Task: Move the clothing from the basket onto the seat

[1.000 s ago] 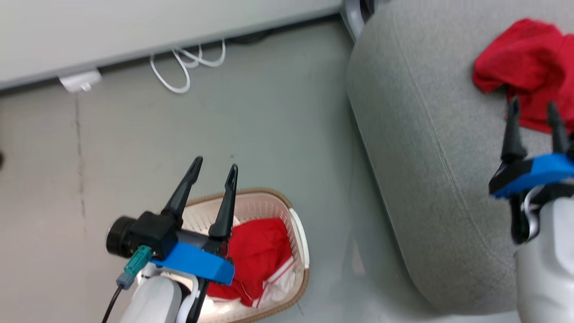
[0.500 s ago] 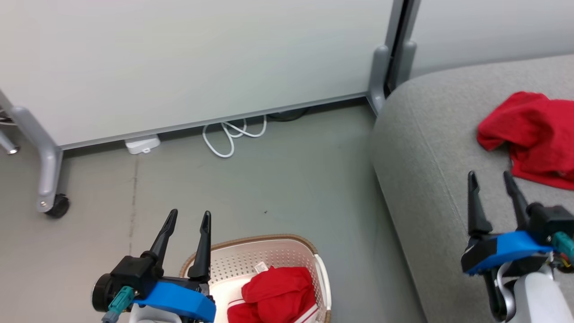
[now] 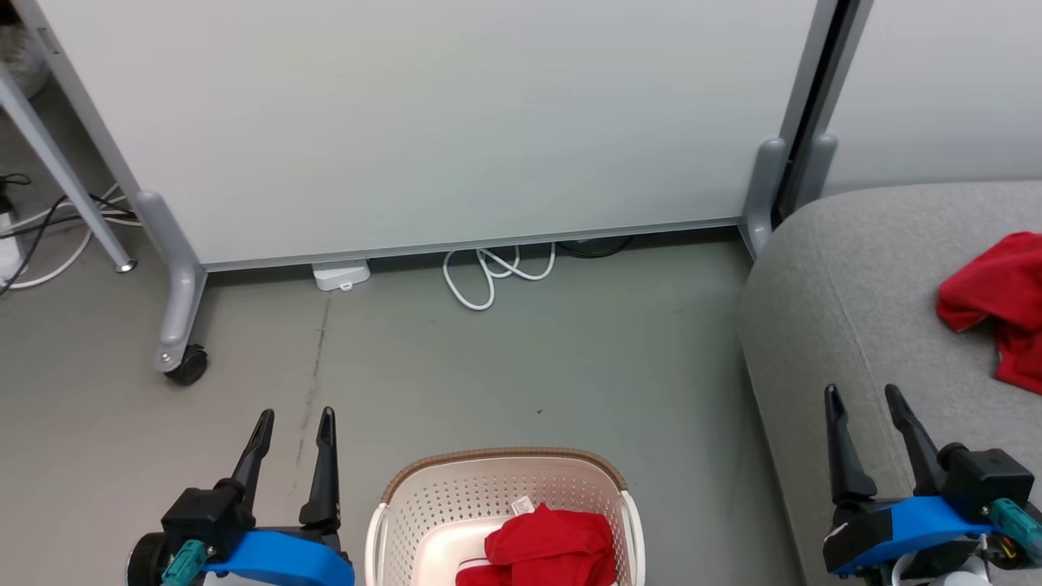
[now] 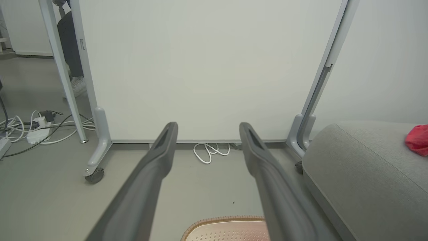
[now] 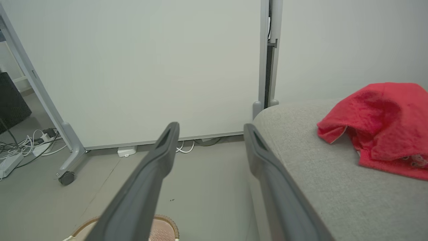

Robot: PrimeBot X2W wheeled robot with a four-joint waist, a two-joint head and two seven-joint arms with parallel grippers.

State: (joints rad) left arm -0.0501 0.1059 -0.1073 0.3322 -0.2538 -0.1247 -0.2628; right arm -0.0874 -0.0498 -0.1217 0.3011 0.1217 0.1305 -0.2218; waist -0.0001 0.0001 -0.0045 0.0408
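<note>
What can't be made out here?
Head view: the basket and the red garment inside, cut by the bottom edge.
Head view: the other red garment, on the seat, cut by the right edge.
Head view: print on the white label, too small.
Left wrist view: a person, mostly behind the panel.

The basket [image 3: 456, 500] sits on the floor [image 3: 570, 366] at the near middle, with one garment [image 3: 549, 547] in it. To its right stands the seat [image 3: 847, 293] — a second garment [image 3: 989, 301] lies on it, toward the far right. Behind both runs a wheeled partition [image 3: 448, 122] (a coiled cable [image 3: 492, 277] lies at its foot). The left gripper [image 3: 295, 413] hangs left of the basket, the right gripper [image 3: 861, 392] above the seat's near edge.
</note>
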